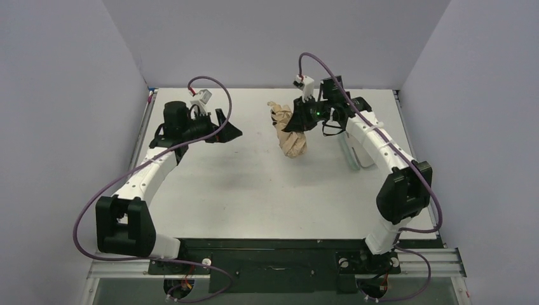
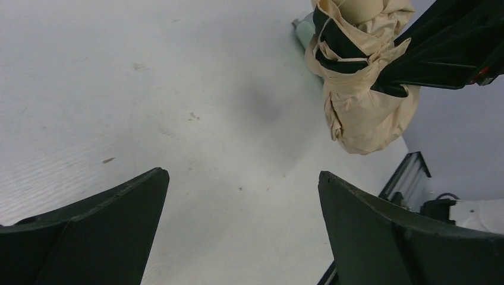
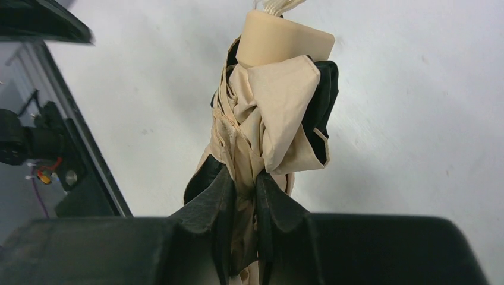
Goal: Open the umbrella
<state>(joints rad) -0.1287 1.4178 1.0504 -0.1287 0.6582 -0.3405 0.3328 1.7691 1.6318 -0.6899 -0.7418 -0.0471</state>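
The right gripper [image 3: 243,190] clamps the folded peach-tan umbrella [image 3: 279,107] mid-bundle over the far middle of the table [image 1: 254,190], while the left gripper [image 2: 242,173], jaws wide apart, faces it nearby, likely next to seize the free tan handle [image 3: 285,38].

White worktop [image 1: 254,197] fills centre of frame; grey walls [image 1: 57,95] at left, top, right; metal rail [image 1: 432,259] along bottom edge.

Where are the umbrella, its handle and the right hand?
umbrella [image 1: 293,145], top external view, on the bunched fabric's lower end.
handle [image 3: 285,38], right wrist view, on the tan cylinder's side.
right hand [image 3: 245,181], right wrist view, midway between the fingertips.
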